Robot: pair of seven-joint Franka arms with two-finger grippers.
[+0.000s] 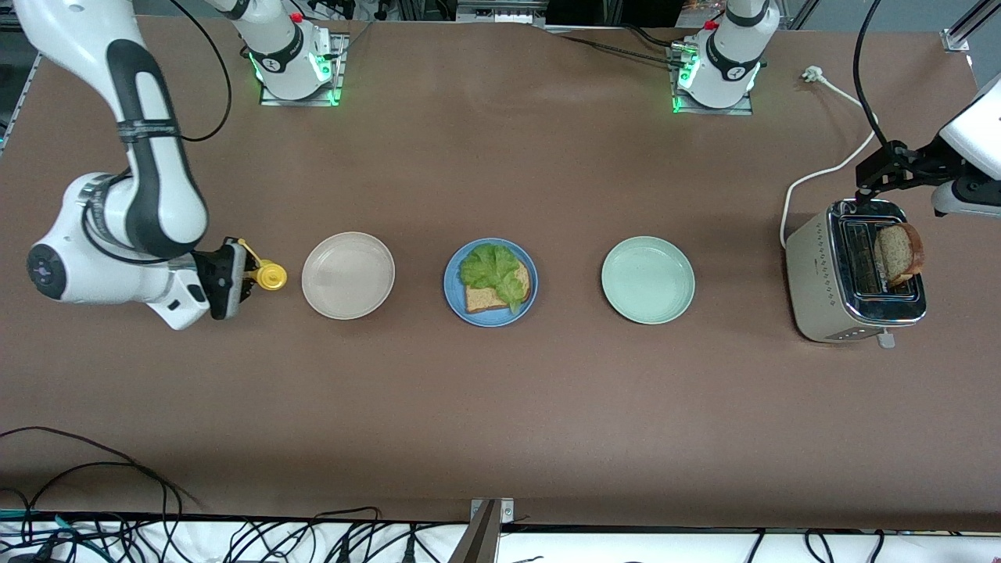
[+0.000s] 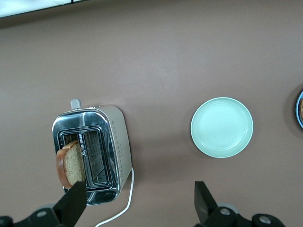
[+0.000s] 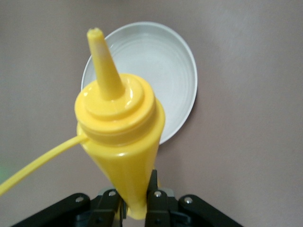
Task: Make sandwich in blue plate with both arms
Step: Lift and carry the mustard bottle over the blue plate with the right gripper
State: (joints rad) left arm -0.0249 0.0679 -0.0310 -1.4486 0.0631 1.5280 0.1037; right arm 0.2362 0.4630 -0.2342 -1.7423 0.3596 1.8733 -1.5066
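The blue plate (image 1: 453, 293) sits mid-table with one brown bread slice (image 1: 485, 298) on it and a green lettuce leaf (image 1: 489, 266) on top. A second bread slice (image 1: 899, 252) stands up out of the toaster slot; it also shows in the left wrist view (image 2: 71, 163). My left gripper (image 1: 880, 170) is open and empty over the toaster's end and its cord, fingers wide apart (image 2: 137, 204). My right gripper (image 1: 235, 275) is shut on a yellow squeeze bottle (image 3: 118, 127), its nozzle pointing up.
A beige plate (image 1: 348, 275) lies toward the right arm's end, and a pale mint-green plate (image 1: 647, 280) toward the left arm's end. A silver toaster (image 1: 817, 270) stands past the mint plate, with its white cord (image 1: 829, 168) trailing toward the bases.
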